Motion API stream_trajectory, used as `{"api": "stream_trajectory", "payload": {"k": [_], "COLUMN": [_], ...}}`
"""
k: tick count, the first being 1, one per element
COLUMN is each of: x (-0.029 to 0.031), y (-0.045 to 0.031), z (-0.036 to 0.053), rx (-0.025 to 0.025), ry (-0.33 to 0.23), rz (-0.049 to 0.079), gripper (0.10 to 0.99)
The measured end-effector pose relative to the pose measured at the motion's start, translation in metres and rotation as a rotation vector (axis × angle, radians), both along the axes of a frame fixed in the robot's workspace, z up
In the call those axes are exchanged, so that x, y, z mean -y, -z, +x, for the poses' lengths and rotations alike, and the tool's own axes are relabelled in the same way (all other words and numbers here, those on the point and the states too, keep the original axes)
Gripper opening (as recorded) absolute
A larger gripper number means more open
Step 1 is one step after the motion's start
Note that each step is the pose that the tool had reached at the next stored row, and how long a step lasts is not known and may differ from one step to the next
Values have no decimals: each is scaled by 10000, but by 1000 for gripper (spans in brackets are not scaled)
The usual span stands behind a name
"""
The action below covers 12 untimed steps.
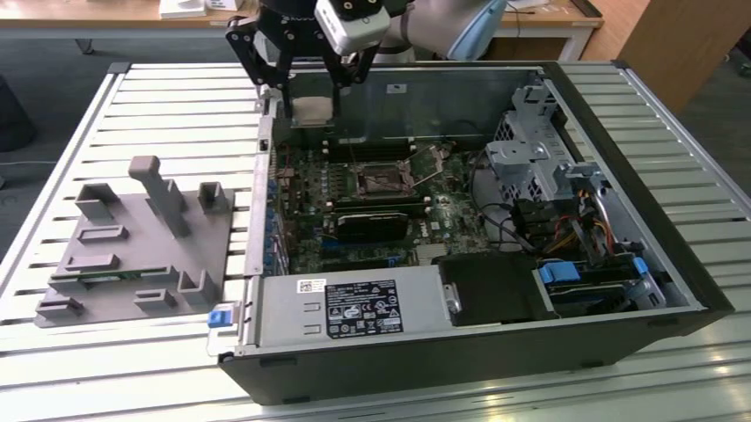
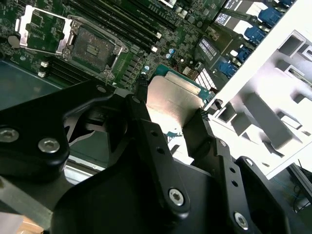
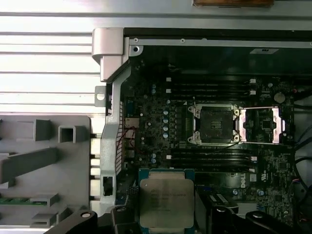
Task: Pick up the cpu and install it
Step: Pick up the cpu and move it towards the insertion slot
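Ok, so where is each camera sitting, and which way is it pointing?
Exterior view: off the arm, high, looking down on the open computer case and grey fixture tray; the claw grips the cpu.
First wrist view: on the arm, facing straight down at the motherboard; claw links flank the cpu.
Second wrist view: on the arm, looking obliquely along the claw's fingers.
Shared: both wrist views show the held cpu and the open socket.
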State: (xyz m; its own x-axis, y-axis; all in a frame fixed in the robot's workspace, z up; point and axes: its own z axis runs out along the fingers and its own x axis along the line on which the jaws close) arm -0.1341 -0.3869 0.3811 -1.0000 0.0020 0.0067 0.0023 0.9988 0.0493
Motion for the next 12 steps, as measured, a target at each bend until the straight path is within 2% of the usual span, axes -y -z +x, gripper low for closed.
{"api": "stream_trajectory", "payload": {"k": [12], "x": [-1], "y": [0], "z": [81], "rx": [0], "ry": [0], "rz": [0], "gripper": [541]}}
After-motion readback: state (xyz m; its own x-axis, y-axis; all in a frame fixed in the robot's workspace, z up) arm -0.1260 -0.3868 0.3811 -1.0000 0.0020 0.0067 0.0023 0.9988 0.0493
